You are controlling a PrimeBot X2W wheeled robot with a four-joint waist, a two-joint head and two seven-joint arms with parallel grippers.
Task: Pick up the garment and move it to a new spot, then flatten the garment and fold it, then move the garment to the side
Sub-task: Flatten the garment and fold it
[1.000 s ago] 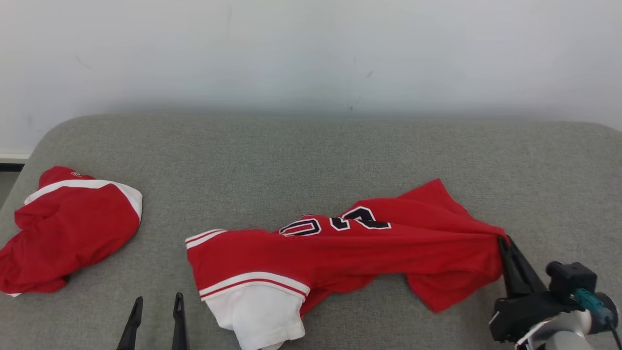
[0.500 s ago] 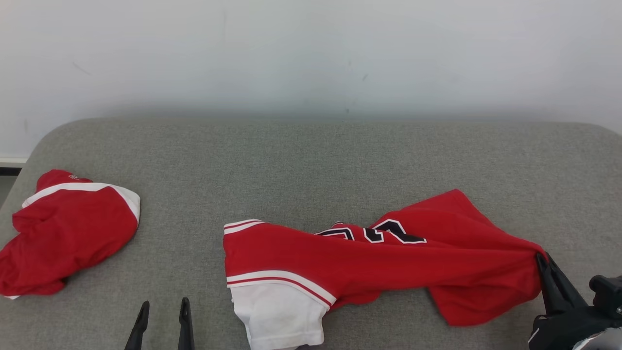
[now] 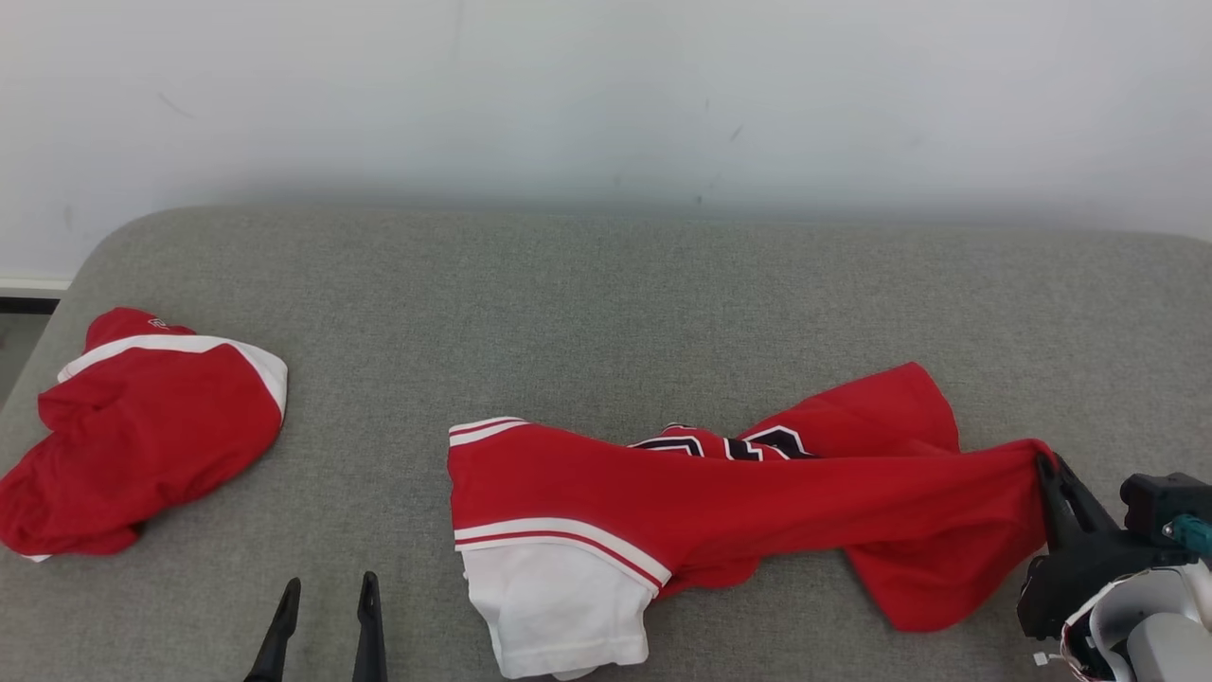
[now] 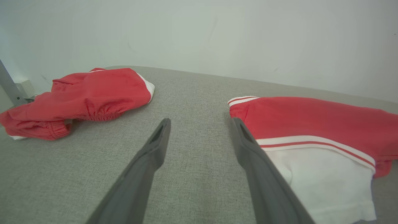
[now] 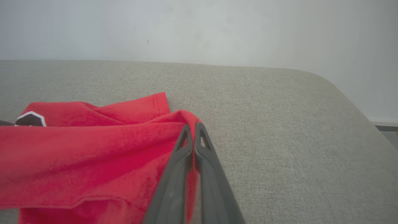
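At the lower right of the grey woven cushion [image 3: 606, 284], the right gripper [image 3: 1044, 466] reaches in low, its tapered dark fingers pinching a bunched edge of the red jersey [image 3: 739, 493]. The soft knit stretches in a twisted band across the cushion's middle, with a white panel nearest the robot and dark numerals, perhaps two, half folded under. The left gripper [image 3: 328, 585] points forward, spread and empty, just beside that panel.

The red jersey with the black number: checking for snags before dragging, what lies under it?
The red jersey with the black number lies on the grey fabric cushion, which shows all round it. Directly beneath, the cloth hides everything; a fold covers part of the number.
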